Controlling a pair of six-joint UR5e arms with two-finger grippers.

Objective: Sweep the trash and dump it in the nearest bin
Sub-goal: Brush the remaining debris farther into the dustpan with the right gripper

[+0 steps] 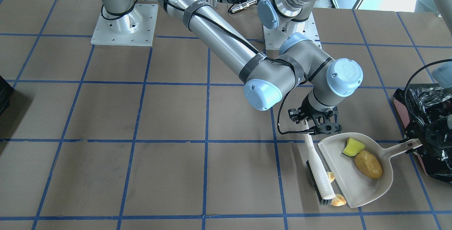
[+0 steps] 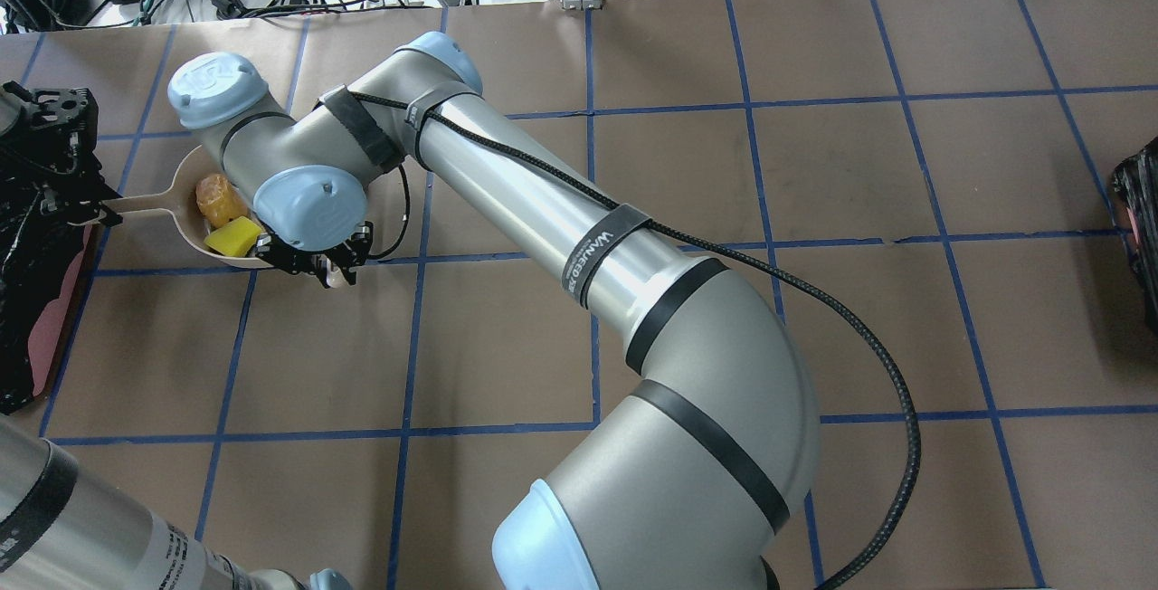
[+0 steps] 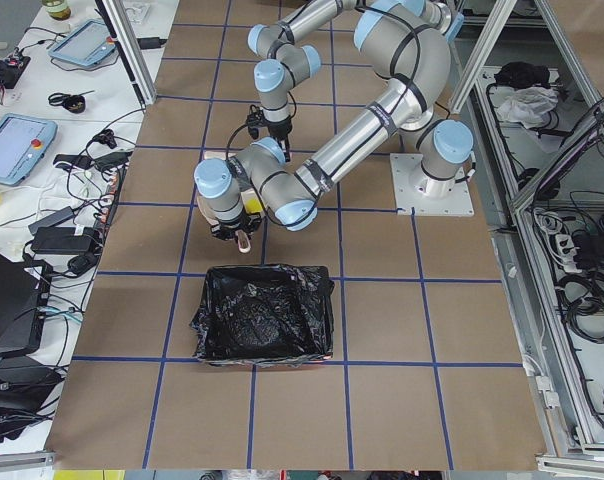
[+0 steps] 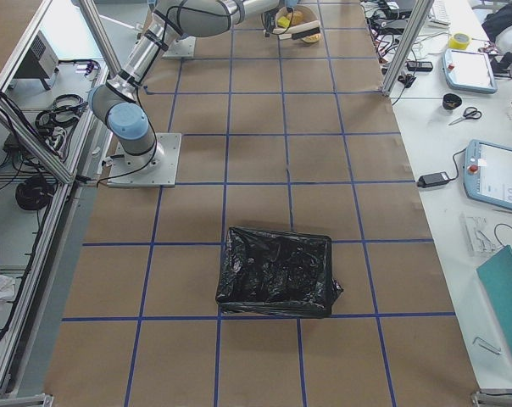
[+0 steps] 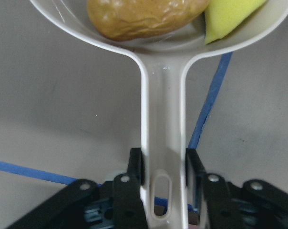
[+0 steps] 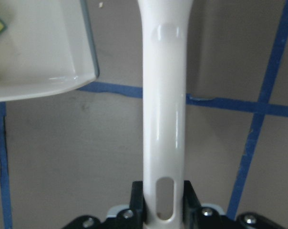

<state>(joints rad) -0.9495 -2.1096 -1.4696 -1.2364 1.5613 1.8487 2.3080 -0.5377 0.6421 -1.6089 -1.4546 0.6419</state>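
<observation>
exterior front-facing view, nearest first: the croissant [image 1: 338, 200] lay on the table [image 1: 169, 117] at the dustpan's open lip; only two tan tips showed, both on the pan side of the brush head, the middle hidden behind it; the white brush [image 1: 319, 173] lay just beside that lip, dark bristles showing along the side away from the pan; inside the white dustpan [image 1: 356, 186] the potato-like piece [image 1: 368, 164] and the yellow-green wedge [image 1: 353, 146] sat touching each other toward the handle end; farther back the right gripper [image 1: 316, 126] was clamped on the end of the brush handle, its wrist view showing both fingers pressed to the slotted tip; the left gripper [image 5: 164, 191] was squeezed onto the dustpan handle at its slotted end, yet from the front it was lost against the black bag and cut by the frame edge; the bin [image 1: 422, 108] stood just beside that handle, only partly in frame; from overhead the right arm [image 2: 543, 210] covered the croissant and all but the tip of the brush handle.
</observation>
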